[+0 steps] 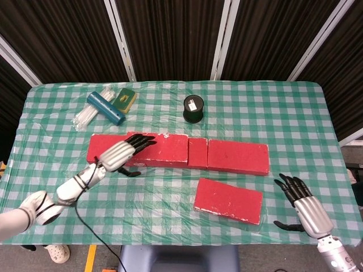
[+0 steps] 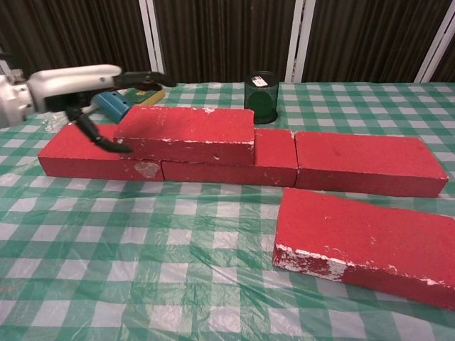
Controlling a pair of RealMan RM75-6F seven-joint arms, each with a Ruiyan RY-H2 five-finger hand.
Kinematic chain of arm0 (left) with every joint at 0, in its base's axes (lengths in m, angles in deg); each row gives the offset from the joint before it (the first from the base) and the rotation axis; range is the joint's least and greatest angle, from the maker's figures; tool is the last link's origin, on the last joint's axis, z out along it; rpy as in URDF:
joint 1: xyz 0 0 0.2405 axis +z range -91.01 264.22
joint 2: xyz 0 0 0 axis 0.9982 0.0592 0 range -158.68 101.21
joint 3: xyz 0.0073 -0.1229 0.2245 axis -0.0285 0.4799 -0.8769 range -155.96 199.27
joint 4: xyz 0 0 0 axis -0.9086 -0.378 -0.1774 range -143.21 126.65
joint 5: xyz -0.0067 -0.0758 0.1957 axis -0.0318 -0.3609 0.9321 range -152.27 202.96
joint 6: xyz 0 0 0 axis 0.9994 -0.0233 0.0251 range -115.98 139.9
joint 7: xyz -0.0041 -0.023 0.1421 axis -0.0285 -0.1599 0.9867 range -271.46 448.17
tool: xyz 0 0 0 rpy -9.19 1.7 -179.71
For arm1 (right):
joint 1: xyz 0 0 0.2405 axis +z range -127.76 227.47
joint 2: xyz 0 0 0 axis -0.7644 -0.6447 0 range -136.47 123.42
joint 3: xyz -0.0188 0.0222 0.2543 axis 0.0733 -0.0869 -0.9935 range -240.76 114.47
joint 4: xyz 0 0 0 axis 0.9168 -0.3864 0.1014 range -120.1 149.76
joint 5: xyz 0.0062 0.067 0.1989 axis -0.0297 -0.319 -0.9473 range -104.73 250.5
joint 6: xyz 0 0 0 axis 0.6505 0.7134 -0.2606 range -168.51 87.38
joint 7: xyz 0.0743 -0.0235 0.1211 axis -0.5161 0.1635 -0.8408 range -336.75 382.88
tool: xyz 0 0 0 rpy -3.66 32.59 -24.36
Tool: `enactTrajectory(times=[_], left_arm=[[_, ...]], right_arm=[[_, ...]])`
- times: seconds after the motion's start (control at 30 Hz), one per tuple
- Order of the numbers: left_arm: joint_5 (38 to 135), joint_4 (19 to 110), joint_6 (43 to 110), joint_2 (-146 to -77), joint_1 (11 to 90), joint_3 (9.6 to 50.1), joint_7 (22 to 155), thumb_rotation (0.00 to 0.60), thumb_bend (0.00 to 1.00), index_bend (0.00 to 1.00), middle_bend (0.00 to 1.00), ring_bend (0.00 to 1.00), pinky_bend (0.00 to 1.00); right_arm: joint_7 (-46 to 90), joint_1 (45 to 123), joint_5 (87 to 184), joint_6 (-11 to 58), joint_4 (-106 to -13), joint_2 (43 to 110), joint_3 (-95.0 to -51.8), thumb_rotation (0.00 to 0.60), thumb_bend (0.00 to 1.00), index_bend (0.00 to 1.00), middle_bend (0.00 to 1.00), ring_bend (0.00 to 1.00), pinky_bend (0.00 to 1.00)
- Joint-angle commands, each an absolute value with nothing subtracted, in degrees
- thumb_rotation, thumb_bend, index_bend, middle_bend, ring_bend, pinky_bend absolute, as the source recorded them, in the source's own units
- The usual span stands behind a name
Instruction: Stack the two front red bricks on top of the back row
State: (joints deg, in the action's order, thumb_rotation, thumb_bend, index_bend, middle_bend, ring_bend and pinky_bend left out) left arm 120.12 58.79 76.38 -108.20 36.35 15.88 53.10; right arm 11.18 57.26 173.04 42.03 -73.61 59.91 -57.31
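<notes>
**Red bricks: one stacked on the back row, one lying in front**

Red bricks sit on a worktop [image 1: 295,113] covered with a green and white checked cloth. The back row [image 2: 355,162] runs left to right across the middle. One stacked brick [image 2: 186,133] lies flat on top of the row's left part, spanning a joint between two lower bricks. The other front brick [image 1: 228,200] lies flat on the cloth nearer the robot, just in front of the row's right part and apart from it, turned slightly askew.

The left hand [image 1: 122,153] is at the left end of the stacked brick, holding nothing. Its fingers [image 1: 143,139] are apart and stretched out over the brick's top left area; the thumb points down in front of the row, above the cloth. Whether any finger touches the brick cannot be told.

The right hand [image 1: 303,205] is near the front right edge of the worktop, well apart from the bricks, fingers spread and empty.

Behind the row stands a black mesh cup [image 1: 193,108]. At the back left lie a blue cylinder [image 1: 106,107], a small green and yellow block [image 1: 124,99] and some clear tubes [image 1: 88,115].
</notes>
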Motion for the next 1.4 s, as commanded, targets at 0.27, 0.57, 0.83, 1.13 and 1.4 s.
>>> enactTrajectory(times=[0.27, 0.57, 0.83, 1.13, 1.4], left_arm=[[120.72, 58.17, 98.41, -108.45, 63.63, 6.87, 69.81, 0.600, 0.26, 0.00, 0.00, 0.00, 0.02], [123.56, 54.89, 99.25, -109.09, 65.74, 7.27, 67.26, 0.600, 0.26, 0.00, 0.00, 0.00, 0.01], [124.71, 54.64, 98.47, -108.80, 66.11, 8.26, 66.21, 0.600, 0.26, 0.00, 0.00, 0.00, 0.01], [125.41, 54.02, 96.69, -108.70, 66.27, 8.98, 65.72, 0.600, 0.26, 0.00, 0.00, 0.00, 0.01], [126.33, 53.77, 96.64, -108.60, 66.49, 9.54, 64.68, 0.600, 0.26, 0.00, 0.00, 0.00, 0.01]], right_arm=[[14.94, 63.74, 167.85, 26.88, -81.05, 64.73, -57.81, 0.600, 0.09, 0.00, 0.00, 0.00, 0.00], [22.74, 67.11, 157.43, 18.79, -83.45, 70.23, -61.36, 0.600, 0.09, 0.00, 0.00, 0.00, 0.00], [27.01, 69.54, 150.10, 14.79, -84.28, 72.39, -63.50, 0.600, 0.09, 0.00, 0.00, 0.00, 0.00], [31.47, 70.50, 145.40, 14.50, -84.43, 73.36, -63.87, 0.600, 0.09, 0.00, 0.00, 0.00, 0.13], [33.02, 70.57, 142.92, 15.17, -84.36, 74.04, -63.75, 0.600, 0.09, 0.08, 0.16, 0.15, 0.45]])
